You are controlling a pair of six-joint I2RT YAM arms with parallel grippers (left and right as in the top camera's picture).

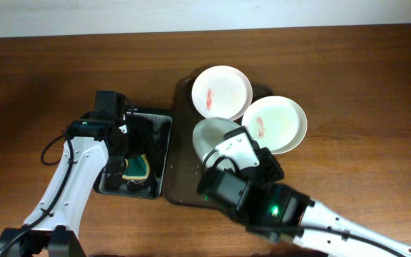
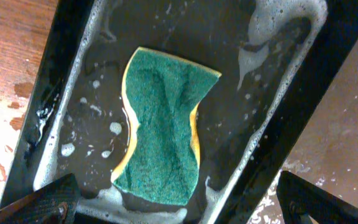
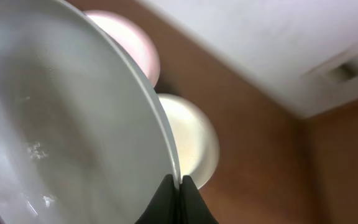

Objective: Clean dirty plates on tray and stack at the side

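Right jaws: the right gripper point(image 3: 179, 186) is pinched tight on the rim of the held plate point(image 3: 73, 124), one dark finger on each face of the edge.
Held plate: white, tilted up on its edge over the left middle of the brown tray point(image 1: 180, 175), with droplets on its inner face.
Left jaws: the left gripper point(image 2: 179, 208) stands wide apart, gripping nothing, its two fingertips point(image 2: 42, 202) low at the corners of the wrist view.
Under the left jaws: a sponge point(image 2: 163, 127), green face up and yellow underneath, pinched in at the waist, lying flat between the fingers.
Sponge's bed: the black tray point(image 1: 159, 118), just off the brown tray's left side, wet, with suds point(image 2: 272, 25) along its walls.
Rear plate: the rear plate point(image 1: 222, 91) lies flat at the brown tray's far end, a red smear left of its middle; from above, the held plate laps over its near edge.
Right-hand plate: the right-hand plate point(image 1: 275, 123) lies at the brown tray's right side, red smear showing; it does not sit fully inside the rim.
In the way: the right arm covers the brown tray's near right part from above.
Around: the wooden table point(image 1: 348, 64) beyond the brown tray, with wet spots beside the black tray.
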